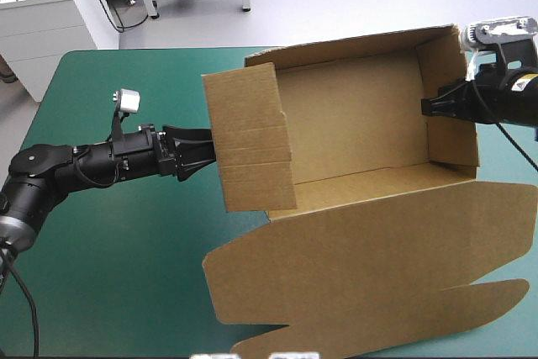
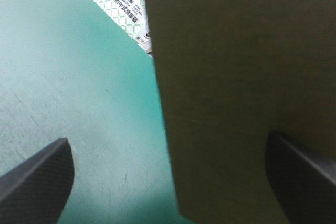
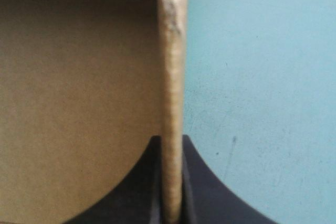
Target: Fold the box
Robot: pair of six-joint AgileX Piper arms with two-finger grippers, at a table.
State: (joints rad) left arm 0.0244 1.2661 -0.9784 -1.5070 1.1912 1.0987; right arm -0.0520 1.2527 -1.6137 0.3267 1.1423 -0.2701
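Left: my left gripper [image 1: 204, 155], black fingers spread wide, empty, just outside the left wall.
Centre: brown cardboard box [image 1: 353, 124], an open tray on the teal-green table cover [image 1: 126, 250], lid flat toward the near edge.
Right: my right gripper [image 1: 430, 107], pinched on the right wall.
Handling: anchor right; press the left wall in squarely.

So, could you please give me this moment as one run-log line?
box: tray, lid flat | left pincer: open, at left wall | right pincer: shut on right wall
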